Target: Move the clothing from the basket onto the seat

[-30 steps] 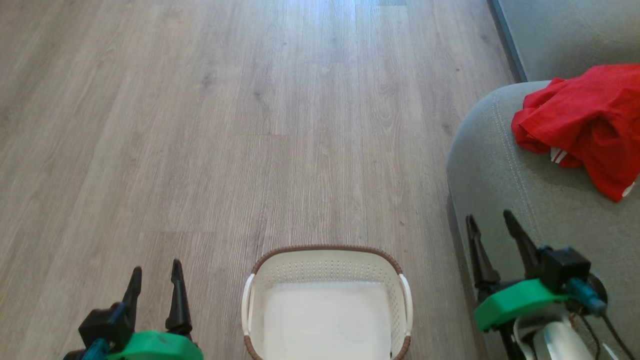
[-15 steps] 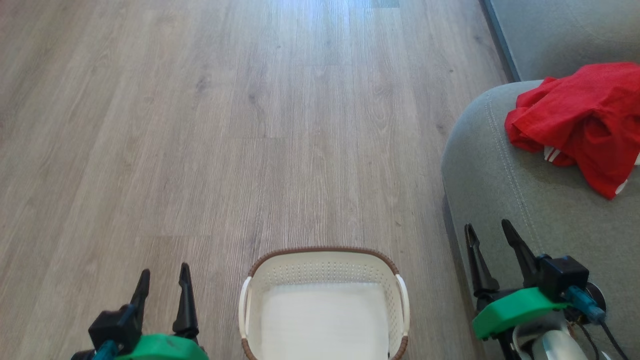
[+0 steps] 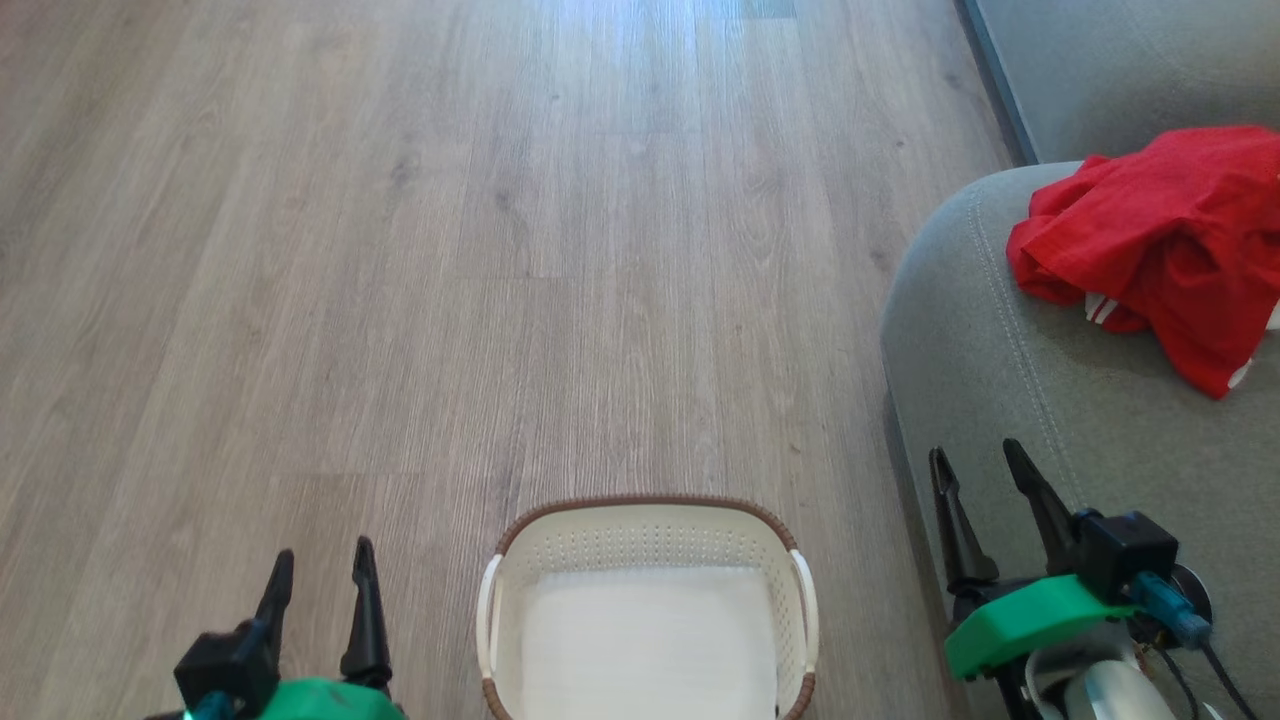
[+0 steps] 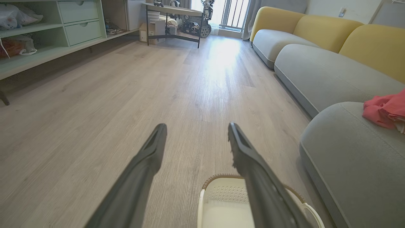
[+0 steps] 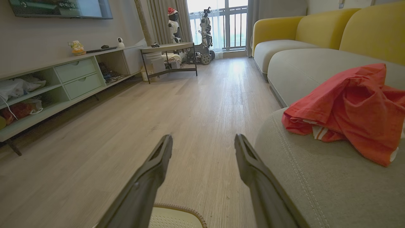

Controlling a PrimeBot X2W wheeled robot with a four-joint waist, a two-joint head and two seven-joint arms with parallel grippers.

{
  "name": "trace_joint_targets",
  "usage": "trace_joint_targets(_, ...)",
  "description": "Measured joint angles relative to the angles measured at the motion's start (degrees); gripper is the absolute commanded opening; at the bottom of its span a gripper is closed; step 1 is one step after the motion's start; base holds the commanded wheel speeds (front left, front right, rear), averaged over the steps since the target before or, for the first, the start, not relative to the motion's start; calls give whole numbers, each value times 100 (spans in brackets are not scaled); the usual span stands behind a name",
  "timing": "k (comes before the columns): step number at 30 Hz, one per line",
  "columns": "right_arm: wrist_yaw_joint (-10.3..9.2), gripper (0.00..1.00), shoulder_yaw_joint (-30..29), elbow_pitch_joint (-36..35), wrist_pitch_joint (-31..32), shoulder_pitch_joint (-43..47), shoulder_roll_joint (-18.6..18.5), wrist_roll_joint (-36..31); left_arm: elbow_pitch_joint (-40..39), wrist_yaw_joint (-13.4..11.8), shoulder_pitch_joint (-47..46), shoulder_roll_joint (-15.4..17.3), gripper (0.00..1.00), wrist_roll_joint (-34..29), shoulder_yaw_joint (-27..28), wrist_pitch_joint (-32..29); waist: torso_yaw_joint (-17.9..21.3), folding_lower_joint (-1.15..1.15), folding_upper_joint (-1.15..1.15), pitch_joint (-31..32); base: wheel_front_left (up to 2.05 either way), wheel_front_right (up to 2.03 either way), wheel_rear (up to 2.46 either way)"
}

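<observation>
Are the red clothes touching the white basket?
Apart. Head view shows the clothing lying on the seat, bare floor separating it from the basket.

Left gripper [image 3: 324, 550] is shown at lower left and right gripper [image 3: 975, 450] at lower right, each with its two long dark fingers spread apart, empty and pointed forward. A green housing [image 3: 1030, 615] is seen behind the right fingers, above a pale forearm [image 3: 1110, 690]
</observation>
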State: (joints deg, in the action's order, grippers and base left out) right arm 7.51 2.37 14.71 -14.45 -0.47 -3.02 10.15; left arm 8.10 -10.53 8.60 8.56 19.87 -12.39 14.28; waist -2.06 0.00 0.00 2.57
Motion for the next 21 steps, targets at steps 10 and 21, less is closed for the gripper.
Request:
trace_joint_targets(10,0,0,3,420,19,134,0,-1,425,24,75,-59,0,-1,-18,-15,1,0,0,-24,0,0,0)
trace_joint_targets(21,0,0,-27,582,167,337,0,605,586,145,202,-125,0,545,23,-166,18,0,0,-45,0,0,0)
